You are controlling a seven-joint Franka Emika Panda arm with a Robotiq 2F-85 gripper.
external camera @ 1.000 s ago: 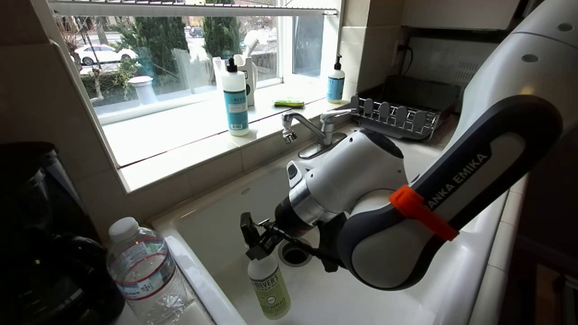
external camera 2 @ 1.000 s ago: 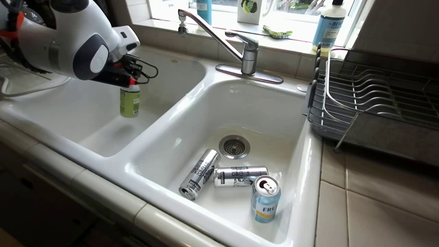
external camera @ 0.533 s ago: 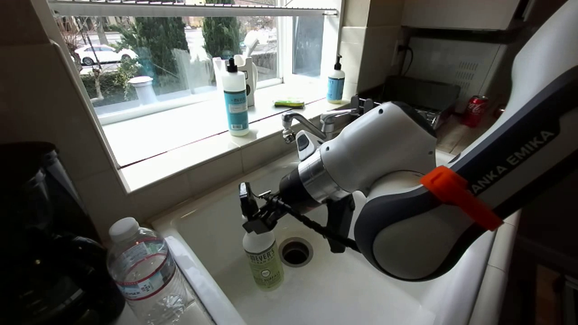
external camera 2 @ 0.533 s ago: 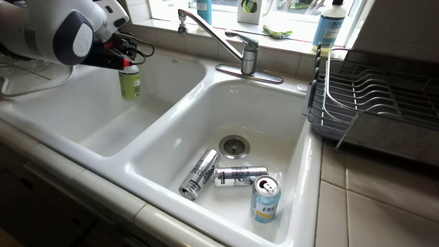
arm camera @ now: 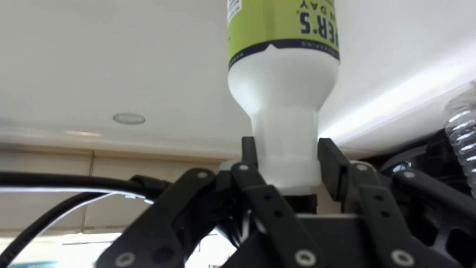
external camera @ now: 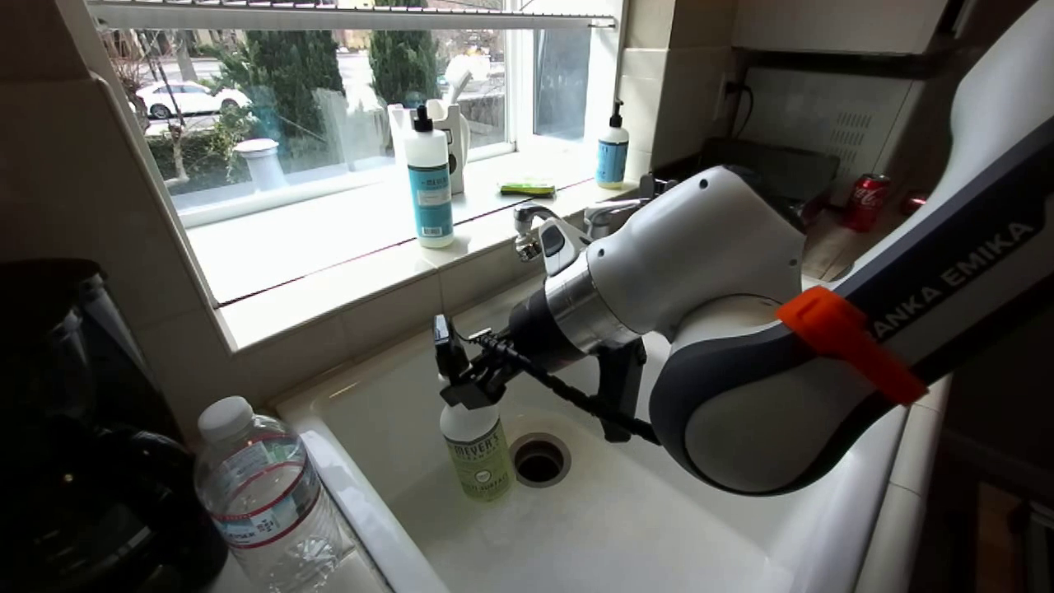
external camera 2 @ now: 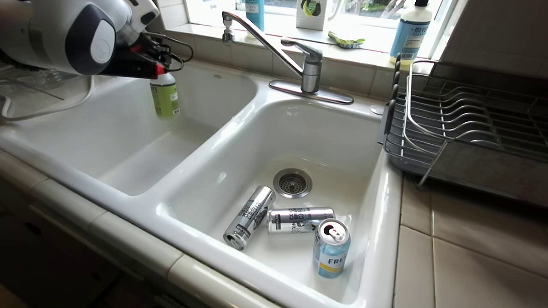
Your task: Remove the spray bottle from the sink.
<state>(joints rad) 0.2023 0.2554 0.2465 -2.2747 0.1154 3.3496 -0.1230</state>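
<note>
Our hand (arm camera: 289, 158) is clamped on the white neck of the spray bottle (external camera: 478, 461), which hangs within the sink (external camera: 626, 527), seemingly clear of its floor. If we carry it sideways too low, the base could catch the rim and wrench free, since only the narrow neck is held. That same move might topple the water bottle (external camera: 268, 494) just beside the rim. Ours leans slightly, its body opaque, its label green and dark-lettered, its shoulders white.
</note>
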